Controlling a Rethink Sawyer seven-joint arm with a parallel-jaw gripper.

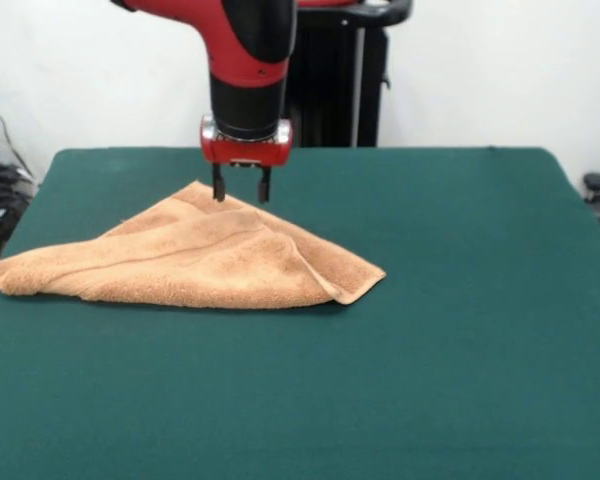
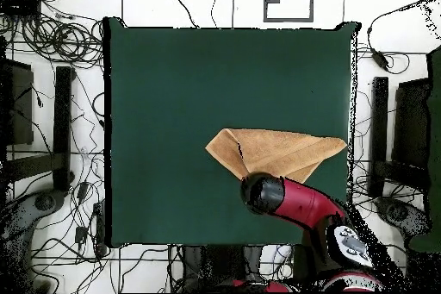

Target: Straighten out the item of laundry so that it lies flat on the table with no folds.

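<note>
The peach-orange towel (image 1: 195,260) lies folded over on itself in a rough triangle on the dark green table (image 1: 430,350), in the left half of the front view. One end reaches the table's left edge and a folded corner points right. In the overhead view the towel (image 2: 280,153) lies at the right, its tip at the table's right edge (image 2: 349,92). My gripper (image 1: 241,186) hangs straight down over the towel's far peak, fingers open, tips at or just above the cloth and holding nothing. In the overhead view the arm hides the gripper.
The robot's pedestal (image 1: 335,90) stands behind the table's far edge. Cables and stands (image 2: 52,135) lie on the floor around the table. Open green cloth spreads right of and in front of the towel.
</note>
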